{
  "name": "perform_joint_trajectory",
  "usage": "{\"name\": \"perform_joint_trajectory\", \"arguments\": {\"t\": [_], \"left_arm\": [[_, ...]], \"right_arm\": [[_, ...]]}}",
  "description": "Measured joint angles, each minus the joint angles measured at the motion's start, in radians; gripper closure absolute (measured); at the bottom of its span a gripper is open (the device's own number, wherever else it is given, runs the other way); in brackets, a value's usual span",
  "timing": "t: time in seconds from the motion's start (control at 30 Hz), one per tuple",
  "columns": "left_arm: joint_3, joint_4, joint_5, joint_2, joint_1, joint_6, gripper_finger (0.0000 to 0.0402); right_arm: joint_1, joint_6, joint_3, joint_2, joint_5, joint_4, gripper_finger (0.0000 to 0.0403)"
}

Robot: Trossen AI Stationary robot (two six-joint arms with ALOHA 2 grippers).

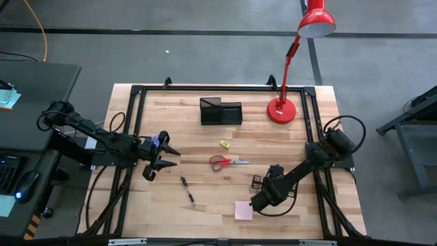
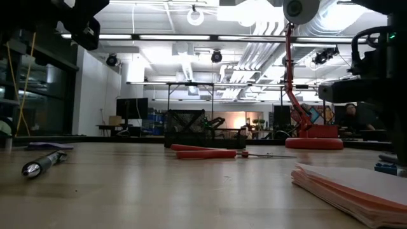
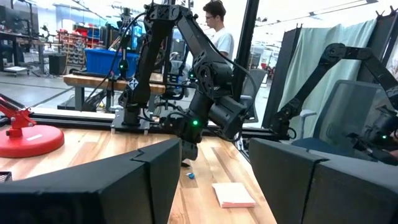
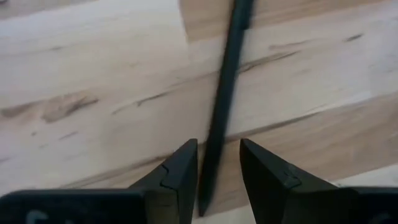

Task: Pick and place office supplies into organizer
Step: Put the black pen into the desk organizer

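A thin dark pen (image 4: 225,93) lies on the wooden table, and my right gripper (image 4: 219,146) points down over it, open, one finger on each side of the pen's near end; whether a finger touches it I cannot tell. In the high view that gripper (image 1: 258,203) stands beside the pink note pad (image 1: 244,210), and the arm hides the pen. Red-handled scissors (image 1: 229,162), a yellow piece (image 1: 224,144) and a second pen (image 1: 188,190) lie mid-table. The black organizer (image 1: 220,111) stands at the far side. My left gripper (image 1: 160,158) waits open at the left.
The red lamp's base (image 1: 281,109) stands right of the organizer, with its arm and shade reaching past the far edge. A black frame (image 1: 136,123) runs along the table's edges. A small blue bit (image 3: 191,175) lies by my right gripper. A person stands beyond the table.
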Motion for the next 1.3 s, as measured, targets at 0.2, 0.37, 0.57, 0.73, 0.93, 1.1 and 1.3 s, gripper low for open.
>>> {"name": "perform_joint_trajectory", "arguments": {"t": [0.2, 0.37, 0.57, 0.73, 0.93, 1.1, 1.3], "left_arm": [[0.000, -0.005, 0.000, 0.000, 0.000, 0.000, 0.0220], [0.000, -0.005, 0.000, 0.000, 0.000, 0.000, 0.0220], [0.000, -0.005, 0.000, 0.000, 0.000, 0.000, 0.0220], [0.000, -0.006, 0.000, 0.000, 0.000, 0.000, 0.0220], [0.000, -0.007, 0.000, 0.000, 0.000, 0.000, 0.0220], [0.000, -0.045, 0.000, 0.000, 0.000, 0.000, 0.0220], [0.000, -0.080, 0.000, 0.000, 0.000, -0.015, 0.0220]], "right_arm": [[0.000, -0.003, 0.000, -0.001, -0.027, -0.001, 0.0292], [-0.001, -0.017, -0.012, -0.001, -0.017, 0.039, 0.0316], [-0.001, -0.017, -0.051, -0.009, -0.019, 0.102, 0.0348], [-0.001, -0.025, -0.053, -0.010, -0.014, 0.105, 0.0376], [0.010, -0.050, -0.056, -0.032, 0.050, 0.094, 0.0393], [0.028, -0.049, -0.060, -0.048, 0.192, 0.048, 0.0397], [0.059, -0.083, -0.059, -0.050, 0.292, 0.035, 0.0399]]}}
